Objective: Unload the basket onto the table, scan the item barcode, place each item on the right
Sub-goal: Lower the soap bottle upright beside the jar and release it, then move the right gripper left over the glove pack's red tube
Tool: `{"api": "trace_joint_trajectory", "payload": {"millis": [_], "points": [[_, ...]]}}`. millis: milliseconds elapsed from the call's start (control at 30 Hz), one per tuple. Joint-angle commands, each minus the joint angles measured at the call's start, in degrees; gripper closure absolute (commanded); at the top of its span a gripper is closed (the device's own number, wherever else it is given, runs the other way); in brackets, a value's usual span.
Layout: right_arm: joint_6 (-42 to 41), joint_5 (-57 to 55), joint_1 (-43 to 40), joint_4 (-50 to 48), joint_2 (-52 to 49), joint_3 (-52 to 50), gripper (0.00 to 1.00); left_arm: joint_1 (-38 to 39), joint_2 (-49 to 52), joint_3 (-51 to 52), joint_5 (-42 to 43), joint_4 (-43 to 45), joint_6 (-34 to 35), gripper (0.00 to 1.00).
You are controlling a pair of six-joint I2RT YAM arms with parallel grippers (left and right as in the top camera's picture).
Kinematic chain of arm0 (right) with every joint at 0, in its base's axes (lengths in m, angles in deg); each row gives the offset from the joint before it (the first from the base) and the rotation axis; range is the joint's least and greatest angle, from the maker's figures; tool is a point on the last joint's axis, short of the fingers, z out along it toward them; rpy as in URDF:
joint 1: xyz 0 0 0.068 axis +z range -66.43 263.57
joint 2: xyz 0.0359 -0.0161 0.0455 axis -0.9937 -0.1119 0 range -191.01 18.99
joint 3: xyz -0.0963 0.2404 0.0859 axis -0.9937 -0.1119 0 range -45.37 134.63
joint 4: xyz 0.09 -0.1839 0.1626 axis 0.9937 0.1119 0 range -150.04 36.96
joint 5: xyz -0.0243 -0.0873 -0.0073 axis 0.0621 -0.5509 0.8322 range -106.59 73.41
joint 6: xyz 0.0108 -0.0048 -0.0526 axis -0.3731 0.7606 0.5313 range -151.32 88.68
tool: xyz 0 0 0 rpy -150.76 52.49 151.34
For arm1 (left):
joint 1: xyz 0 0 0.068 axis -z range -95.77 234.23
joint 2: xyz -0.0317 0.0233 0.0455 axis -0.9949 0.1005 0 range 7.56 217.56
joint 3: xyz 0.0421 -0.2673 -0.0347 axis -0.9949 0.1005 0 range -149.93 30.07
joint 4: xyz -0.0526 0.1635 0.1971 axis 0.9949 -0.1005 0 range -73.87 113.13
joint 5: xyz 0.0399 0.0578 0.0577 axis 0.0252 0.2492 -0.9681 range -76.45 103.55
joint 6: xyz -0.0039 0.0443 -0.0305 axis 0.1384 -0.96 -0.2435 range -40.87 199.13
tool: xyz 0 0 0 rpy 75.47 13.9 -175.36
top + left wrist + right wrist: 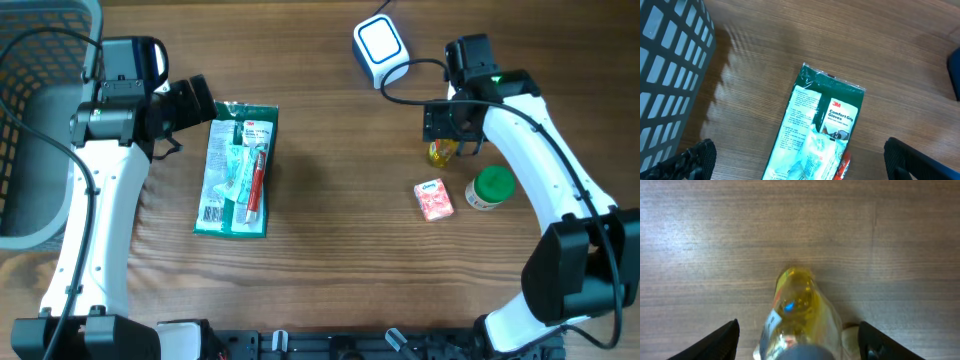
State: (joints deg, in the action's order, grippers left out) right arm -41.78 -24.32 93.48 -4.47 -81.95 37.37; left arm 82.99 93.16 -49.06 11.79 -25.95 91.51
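Both sets of jaws are spread. right gripper [797, 327]: fingers wide on either side of the yellow bottle [797, 297], with a gap on each side, so no pinch. left gripper [797, 152]: fully spread over the glove pack [815, 125], clear of it.

The right wrist view shows the bottle's clear yellow body and a pale label. Overhead gives just a yellow sliver under the gripper. Can't tell if it's upright or lying, and can't make out a barcode.

Overhead and the left wrist view's right edge show the scanner [381, 48]: white, blue face, cabled, up-table and left of the bottle, apart from it. Overhead also shows the pink packet [433, 199] and green-lidded jar [490, 188], both near the bottle.

The glove pack lies flat, green, 3M print up, beside the grey basket [670, 85].

The right arm arcs in from the near right edge with its wrist over the bottle. The left arm runs up the left side, wrist turned toward the pack.
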Motion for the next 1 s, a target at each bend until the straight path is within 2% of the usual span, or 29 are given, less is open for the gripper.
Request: {"api": "trace_joint_trajectory", "payload": {"millis": [0,133,267,300,333,467,567,733,967], "points": [[-0.22,-0.13,-0.24,1.73,4.83,8.07,0.23,-0.22,-0.42,-0.81,0.22,0.15,0.5,0.0],[-2.32,0.72,-0.24,4.76,7.65,12.26,0.23,-0.22,-0.42,-0.81,0.22,0.13,0.5,0.0],[-2.4,11.96,-0.13,5.53,9.77,12.28,0.21,-0.22,-0.42,-0.81,0.22,0.15,0.5,0.0],[-2.43,14.88,-0.13,5.62,9.84,12.28,0.15,-0.22,-0.42,-0.81,0.22,0.15,0.5,0.0],[-2.84,20.04,-0.13,5.6,9.79,12.22,0.0,-0.22,-0.42,-0.81,0.22,0.13,0.5,0.0],[-5.92,34.6,-0.13,3.15,9.11,10.25,0.0,-0.22,-0.42,-0.81,0.22,0.13,0.5,0.0],[-8.85,40.02,0.59,1.88,8.22,8.52,0.02,-0.22,-0.42,-0.81,0.22,0.15,0.5,0.0],[-11.61,39.71,5.81,-0.74,7.5,4.81,0.15,-0.22,-0.42,-0.81,0.22,0.15,0.5,0.0],[-22.45,30.8,18.45,-11.54,7.5,-2.45,0.16,-0.22,-0.42,-0.81,0.22,0.15,0.5,0.0]]}}
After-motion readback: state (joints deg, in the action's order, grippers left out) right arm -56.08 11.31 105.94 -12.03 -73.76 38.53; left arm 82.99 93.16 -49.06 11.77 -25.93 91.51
